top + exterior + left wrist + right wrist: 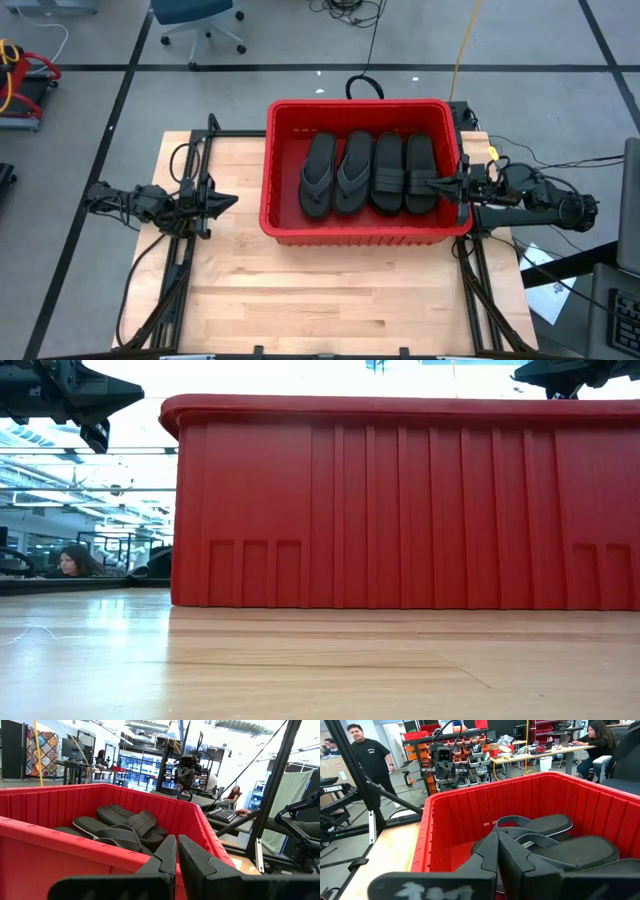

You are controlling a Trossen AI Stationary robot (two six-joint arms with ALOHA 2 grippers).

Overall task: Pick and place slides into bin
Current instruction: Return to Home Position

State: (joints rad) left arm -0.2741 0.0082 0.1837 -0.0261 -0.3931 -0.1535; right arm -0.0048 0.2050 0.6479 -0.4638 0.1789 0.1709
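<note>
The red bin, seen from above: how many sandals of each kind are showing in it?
Thong-strap sandals: 2
Wide-band slides: 2
Total showing on top: 4. Anything lying beneath them is hidden.

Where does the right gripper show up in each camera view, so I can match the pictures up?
High view: the right gripper is at the right rim of the red bin, over the rightmost slide.
Low view: top right corner, above the bin's rim.
Left wrist view: far off, beyond the bin's far wall.
Right wrist view: its own fingers at the picture's bottom, over the bin.
Shared landmark: the red bin.
</note>
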